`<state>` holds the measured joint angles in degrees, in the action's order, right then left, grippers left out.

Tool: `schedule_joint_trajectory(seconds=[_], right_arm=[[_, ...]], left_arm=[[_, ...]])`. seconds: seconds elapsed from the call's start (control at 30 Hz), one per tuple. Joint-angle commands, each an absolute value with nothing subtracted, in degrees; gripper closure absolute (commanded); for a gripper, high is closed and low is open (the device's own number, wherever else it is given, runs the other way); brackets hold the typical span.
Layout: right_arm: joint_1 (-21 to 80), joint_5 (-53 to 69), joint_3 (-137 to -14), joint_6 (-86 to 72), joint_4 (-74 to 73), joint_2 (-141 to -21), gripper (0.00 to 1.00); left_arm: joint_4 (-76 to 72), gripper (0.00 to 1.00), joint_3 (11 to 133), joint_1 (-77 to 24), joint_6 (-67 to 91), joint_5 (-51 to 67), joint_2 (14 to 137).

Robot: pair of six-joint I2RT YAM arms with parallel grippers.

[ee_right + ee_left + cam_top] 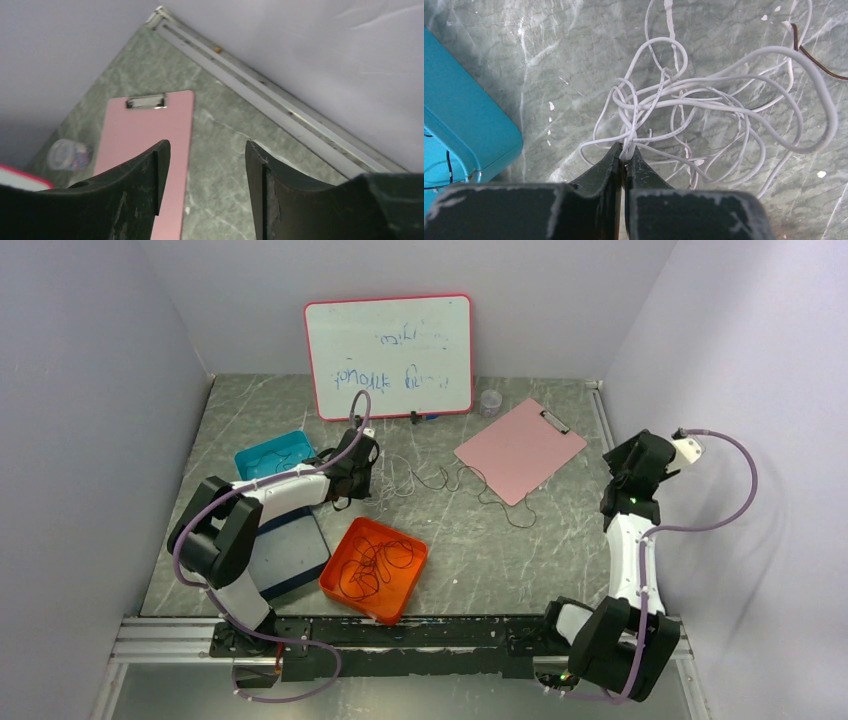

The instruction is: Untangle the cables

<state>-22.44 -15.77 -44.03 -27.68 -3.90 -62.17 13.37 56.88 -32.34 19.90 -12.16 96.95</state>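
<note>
A tangle of thin white cable lies in loose loops on the marble table; it shows faintly in the top view. My left gripper is shut on a strand of this white cable at its near edge; in the top view it sits by the teal bin. A thin black cable runs from the white tangle toward the pink clipboard; its dark end shows in the left wrist view. More black cables lie coiled in the orange tray. My right gripper is open and empty, raised at the right.
An orange tray stands near the front. A teal bin with a thin cable is at the left, also in the left wrist view. A pink clipboard, a whiteboard and a small clear cup stand at the back.
</note>
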Motion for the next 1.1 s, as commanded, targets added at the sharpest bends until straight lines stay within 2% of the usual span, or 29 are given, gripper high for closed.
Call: schedule_joint_trajectory(seconds=[0.0,0.1,0.33,0.5,0.8,1.07], right_arm=[[-20.4,-3.6,-45.5,-26.5,-1.0,-61.1,0.39],[-13.4,0.5,-47.1,-24.7,-2.8,-63.7,0.36],[10.9,4.2,-50.3,-19.5,-6.0,-72.5,0.35],[22.3,3.6,-53.5,-16.1,-8.2,-79.3,0.34],[33.7,-4.6,-61.1,-13.3,-12.7,-91.7,0.33],[37.0,-11.3,-65.3,-11.7,-13.8,-100.2,0.34]], left_arm=[[13.0,0.93,56.2,-32.0,19.4,-10.6,95.1],[12.9,0.93,56.2,-32.0,19.4,-10.6,95.2],[13.4,0.93,56.2,-32.0,19.4,-10.9,95.0],[13.3,0.93,55.8,-32.0,19.8,-10.9,95.0],[12.9,0.93,55.5,-32.0,20.2,-10.1,95.1],[12.4,0.93,55.5,-32.0,20.1,-9.7,95.6]])
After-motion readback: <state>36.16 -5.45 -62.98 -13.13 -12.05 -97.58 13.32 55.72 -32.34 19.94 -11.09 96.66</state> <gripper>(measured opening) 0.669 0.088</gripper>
